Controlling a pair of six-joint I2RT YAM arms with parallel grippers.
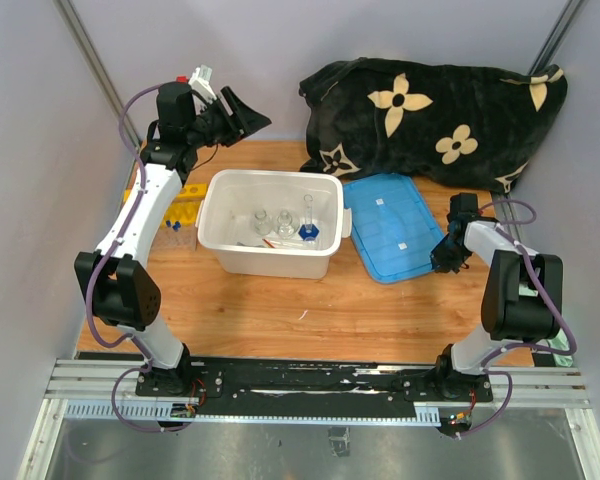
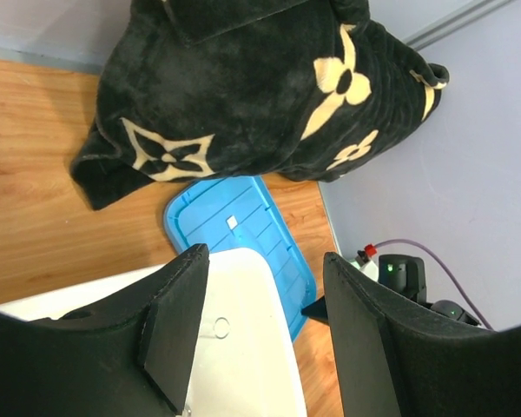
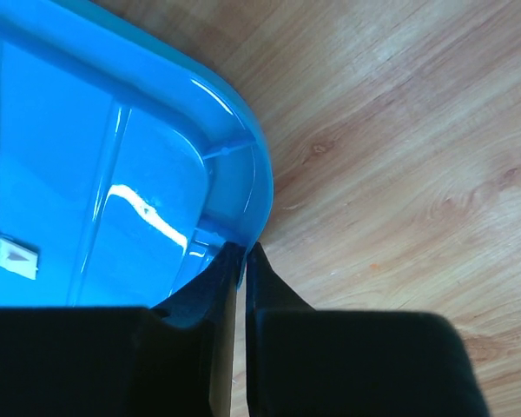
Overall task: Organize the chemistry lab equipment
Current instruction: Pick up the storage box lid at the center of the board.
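Note:
Small clear glass flasks [image 1: 283, 226] stand inside the white tub [image 1: 220, 215], with a blue-based glass cylinder beside them. A yellow tube rack [image 1: 185, 205] sits left of the tub, partly hidden by my left arm. My left gripper [image 1: 242, 112] hangs open and empty, high above the tub's far left corner. In the left wrist view its fingers [image 2: 178, 321] frame the tub's rim [image 2: 260, 373] and one glass mouth [image 2: 220, 327]. My right gripper [image 3: 243, 256] is shut on the rim of the blue lid [image 3: 95, 174] at its near right corner [image 1: 442, 262].
The blue lid [image 1: 390, 225] lies flat on the wooden table, right of the tub. A black cloth with cream flowers [image 1: 430, 110] is heaped at the back right. Walls close in on the left, back and right.

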